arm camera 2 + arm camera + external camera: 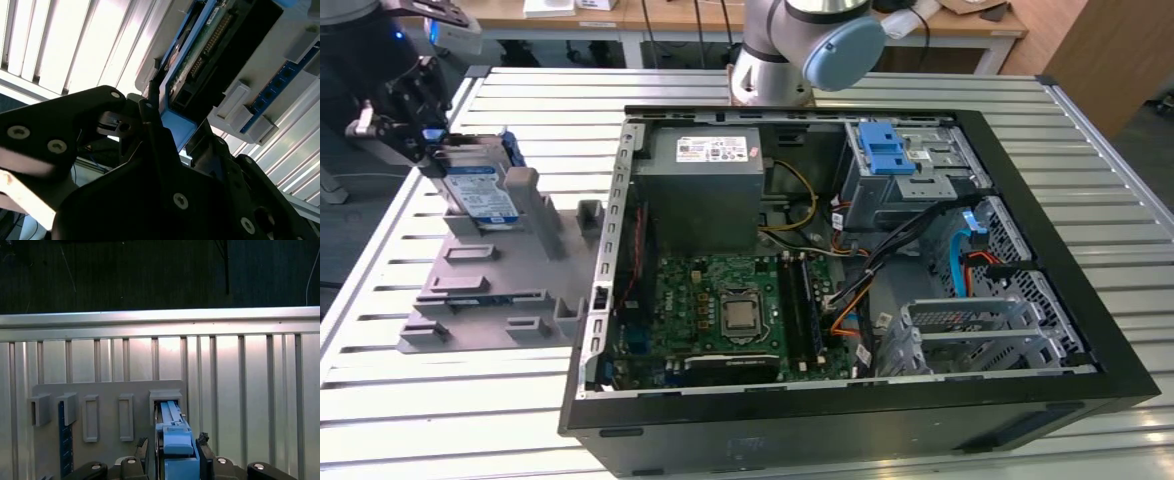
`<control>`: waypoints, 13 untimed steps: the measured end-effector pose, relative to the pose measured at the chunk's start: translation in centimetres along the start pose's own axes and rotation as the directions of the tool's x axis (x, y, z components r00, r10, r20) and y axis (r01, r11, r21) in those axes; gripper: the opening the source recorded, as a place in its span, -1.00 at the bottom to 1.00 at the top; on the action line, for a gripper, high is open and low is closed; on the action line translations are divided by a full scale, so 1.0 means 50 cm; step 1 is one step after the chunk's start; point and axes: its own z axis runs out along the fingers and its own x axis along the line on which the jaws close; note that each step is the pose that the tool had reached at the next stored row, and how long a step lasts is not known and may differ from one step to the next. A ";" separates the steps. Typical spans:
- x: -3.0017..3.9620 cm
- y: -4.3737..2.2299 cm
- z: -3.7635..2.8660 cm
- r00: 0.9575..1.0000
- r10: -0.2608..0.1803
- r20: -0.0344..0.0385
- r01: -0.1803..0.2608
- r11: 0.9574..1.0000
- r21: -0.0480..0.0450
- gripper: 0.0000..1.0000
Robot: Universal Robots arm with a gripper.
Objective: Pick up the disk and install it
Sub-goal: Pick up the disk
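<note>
Pick-up step: the hand [172, 441] is closing on the disk [482, 194], upright in the grey holder [480, 272] at the exterior view's left of the bench [440, 405], so freeing it calls for a straight pull along its slot.

Exterior view high, angled down on table [1101, 150]; both wrist views v. near disk [200, 55] [175, 440].

No text can be read with certainty anywhere in the scene. The disk [475, 185] carries a blue-and-white label [487, 205] whose print is too small to make out. The grey power-supply box [700, 178] bears a white sticker [714, 150] with dark lines of print, likewise illegible. Markings on the green motherboard [687, 300] and its processor [739, 312] cannot be made out.
</note>
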 end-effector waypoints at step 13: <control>0.000 0.000 0.001 1.000 0.000 0.000 0.000 1.000 0.000 -0.26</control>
